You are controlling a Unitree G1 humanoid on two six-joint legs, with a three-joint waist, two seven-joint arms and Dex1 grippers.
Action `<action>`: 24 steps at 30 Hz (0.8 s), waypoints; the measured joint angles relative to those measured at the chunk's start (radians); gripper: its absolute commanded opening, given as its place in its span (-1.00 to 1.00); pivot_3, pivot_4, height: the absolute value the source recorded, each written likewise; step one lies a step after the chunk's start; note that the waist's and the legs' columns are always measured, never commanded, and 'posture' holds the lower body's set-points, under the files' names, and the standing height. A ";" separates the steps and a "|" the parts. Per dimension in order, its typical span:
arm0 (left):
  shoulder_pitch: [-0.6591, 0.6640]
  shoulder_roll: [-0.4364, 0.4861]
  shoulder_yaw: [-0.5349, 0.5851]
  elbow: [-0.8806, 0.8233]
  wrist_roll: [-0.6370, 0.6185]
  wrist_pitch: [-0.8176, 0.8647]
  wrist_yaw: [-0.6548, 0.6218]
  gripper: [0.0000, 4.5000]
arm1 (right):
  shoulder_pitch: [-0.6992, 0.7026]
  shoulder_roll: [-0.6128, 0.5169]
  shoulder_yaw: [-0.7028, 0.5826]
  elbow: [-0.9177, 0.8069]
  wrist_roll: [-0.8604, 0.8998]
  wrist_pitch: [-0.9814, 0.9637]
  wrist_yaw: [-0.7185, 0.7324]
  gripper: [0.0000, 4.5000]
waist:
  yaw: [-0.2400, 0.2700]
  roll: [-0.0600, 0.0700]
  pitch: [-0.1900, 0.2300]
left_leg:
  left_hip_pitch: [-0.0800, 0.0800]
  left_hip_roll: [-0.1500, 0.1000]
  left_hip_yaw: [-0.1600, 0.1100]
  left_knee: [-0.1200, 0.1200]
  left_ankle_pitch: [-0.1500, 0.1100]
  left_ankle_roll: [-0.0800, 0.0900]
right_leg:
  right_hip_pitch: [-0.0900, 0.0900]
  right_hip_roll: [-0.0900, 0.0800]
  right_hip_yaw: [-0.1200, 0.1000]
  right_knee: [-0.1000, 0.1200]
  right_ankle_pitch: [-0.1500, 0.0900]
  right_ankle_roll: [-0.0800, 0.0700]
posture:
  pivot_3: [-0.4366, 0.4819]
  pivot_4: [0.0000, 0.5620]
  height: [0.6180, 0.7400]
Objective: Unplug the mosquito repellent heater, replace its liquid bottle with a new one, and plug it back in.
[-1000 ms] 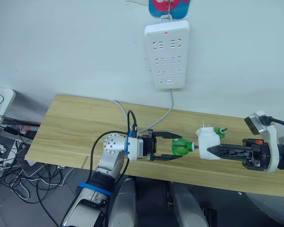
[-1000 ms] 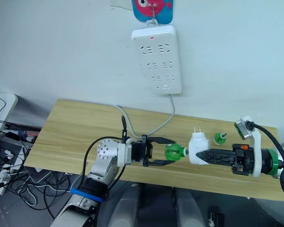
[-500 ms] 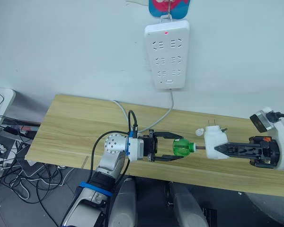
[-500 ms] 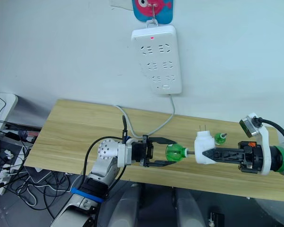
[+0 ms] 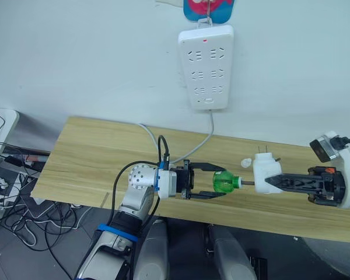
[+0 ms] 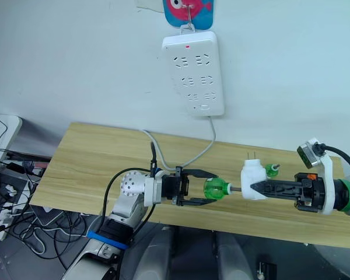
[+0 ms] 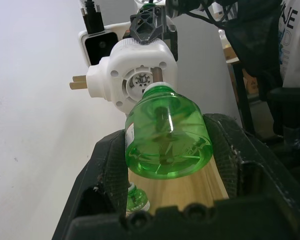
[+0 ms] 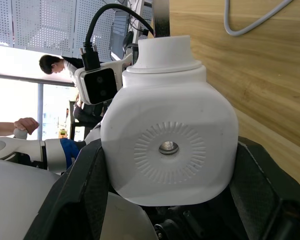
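The mosquito repellent heater [image 5: 266, 174] hangs above the worktop [image 5: 93, 157], clamped in the right pincer [image 5: 272, 182]. At its 9 o'clock, just apart, the liquid bottle [image 5: 224, 181] is gripped by the left pincer [image 5: 219, 180], wick toward the heater. The uncapped new bottle [image 6: 272, 170] stands at the heater's 2 o'clock.

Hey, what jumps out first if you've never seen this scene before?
Midway over the wooden table, the left gripper holds a green bottle sideways, its wick aimed at the white heater clamped in the right gripper, a small gap between them. On the wall above hangs a white power strip, with a second green bottle behind the heater.
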 measured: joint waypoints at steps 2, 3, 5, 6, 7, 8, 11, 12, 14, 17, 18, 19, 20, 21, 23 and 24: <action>0.000 0.000 -0.002 -0.001 0.000 0.000 0.000 0.00 | 0.010 -0.002 -0.005 -0.001 0.000 0.000 0.004 0.30 | 0.000 0.000 0.000 | 0.000 0.000 0.000 0.000 0.000 0.000 | 0.000 0.000 0.000 0.000 0.000 0.000 | 0.15 0.31 1.00; 0.000 0.001 -0.002 -0.001 0.000 0.000 0.000 0.00 | 0.018 -0.004 -0.009 -0.001 0.000 0.001 0.010 0.30 | 0.000 0.000 0.000 | 0.000 0.000 0.000 0.000 0.000 0.000 | 0.000 0.000 0.000 0.000 0.000 0.000 | 0.15 0.31 1.00; 0.000 0.004 0.000 0.000 0.000 0.001 0.011 0.00 | 0.031 -0.009 -0.013 -0.009 0.000 0.010 0.028 0.30 | 0.000 0.000 0.000 | 0.000 0.000 0.000 0.000 0.000 0.000 | 0.000 0.000 0.000 0.000 0.000 0.000 | 0.16 0.31 1.00; 0.000 0.006 0.001 0.000 0.000 0.002 0.013 0.00 | 0.038 -0.011 -0.015 -0.014 0.000 0.015 0.037 0.30 | 0.000 0.000 0.000 | 0.000 0.000 0.000 0.000 0.000 0.000 | 0.000 0.000 0.000 0.000 0.000 0.000 | 0.16 0.30 1.00; 0.000 0.007 0.001 0.000 0.001 0.002 0.014 0.00 | 0.042 -0.012 -0.020 -0.018 0.000 0.017 0.042 0.30 | 0.000 0.000 0.000 | 0.000 0.000 0.000 0.000 0.000 0.000 | 0.000 0.000 0.000 0.000 0.000 0.000 | 0.16 0.30 1.00; 0.000 0.008 0.001 0.000 0.001 0.003 0.017 0.00 | 0.051 -0.016 -0.028 -0.020 0.000 0.019 0.048 0.30 | 0.000 0.000 0.000 | 0.000 0.000 0.000 0.000 0.000 0.000 | 0.000 0.000 0.000 0.000 0.000 0.000 | 0.16 0.30 1.00; -0.001 0.012 0.002 0.004 0.001 0.003 0.023 0.00 | 0.067 -0.024 -0.044 -0.020 0.000 0.022 0.065 0.30 | 0.000 0.000 0.000 | 0.000 0.000 0.000 0.001 0.000 0.000 | 0.000 0.000 0.000 0.000 0.000 0.000 | 0.16 0.29 1.00; -0.001 0.013 0.002 0.004 0.001 0.003 0.026 0.00 | 0.068 -0.024 -0.044 -0.020 0.000 0.022 0.066 0.30 | 0.000 0.000 0.000 | 0.000 0.000 0.000 0.001 0.000 0.000 | 0.000 0.000 0.000 0.000 0.000 0.000 | 0.16 0.29 1.00; -0.001 0.014 0.002 0.004 0.001 0.003 0.029 0.00 | 0.068 -0.024 -0.044 -0.020 0.000 0.020 0.065 0.30 | 0.000 0.000 0.000 | 0.000 0.000 0.000 0.001 0.000 0.000 | 0.000 0.000 0.000 0.000 0.000 0.000 | 0.16 0.28 1.00; 0.001 0.013 0.000 0.002 0.001 0.003 0.030 0.00 | 0.062 -0.020 -0.041 -0.026 0.000 0.006 0.063 0.30 | 0.000 0.000 0.000 | 0.000 0.000 0.000 0.001 0.000 0.000 | 0.000 0.000 0.000 0.000 0.000 0.000 | 0.16 0.28 1.00; 0.001 0.012 -0.001 0.002 0.001 0.003 0.030 0.00 | 0.056 -0.016 -0.039 -0.031 0.000 0.000 0.060 0.30 | 0.000 0.000 0.000 | 0.000 0.000 0.000 0.001 0.000 0.000 | 0.000 0.000 0.000 0.000 0.000 0.000 | 0.16 0.28 1.00; 0.002 0.010 -0.002 0.001 0.001 0.003 0.030 0.00 | 0.051 -0.013 -0.037 -0.037 0.000 -0.006 0.057 0.30 | 0.000 0.000 0.000 | 0.000 0.000 0.000 0.001 0.000 0.000 | 0.000 0.000 0.000 0.000 0.000 0.000 | 0.16 0.28 1.00; 0.002 0.010 -0.003 0.001 0.001 0.003 0.029 0.00 | 0.044 -0.011 -0.035 -0.042 0.000 -0.010 0.054 0.30 | 0.000 0.000 0.000 | 0.000 0.000 0.000 0.001 0.000 0.000 | 0.000 0.000 0.000 0.000 0.000 0.000 | 0.16 0.28 1.00; 0.002 0.010 -0.003 0.000 0.001 0.003 0.029 0.00 | 0.038 -0.008 -0.033 -0.047 0.000 -0.014 0.049 0.30 | 0.000 0.000 0.000 | 0.000 0.000 0.000 0.001 0.000 0.000 | 0.000 0.000 0.000 0.000 0.000 0.000 | 0.16 0.28 1.00; 0.002 0.011 -0.006 0.000 0.001 0.003 0.029 0.00 | 0.031 -0.004 -0.024 -0.049 0.000 -0.020 0.042 0.30 | 0.000 0.000 0.000 | 0.000 0.000 0.000 0.001 0.000 0.000 | 0.000 0.000 0.000 0.000 0.000 0.000 | 0.16 0.28 1.00; 0.002 0.011 -0.008 -0.001 0.001 0.004 0.029 0.00 | 0.028 0.000 -0.018 -0.049 0.000 -0.021 0.040 0.30 | 0.000 0.000 0.000 | 0.000 0.000 0.000 0.001 0.000 0.000 | 0.000 0.000 0.000 0.000 0.000 0.000 | 0.16 0.27 1.00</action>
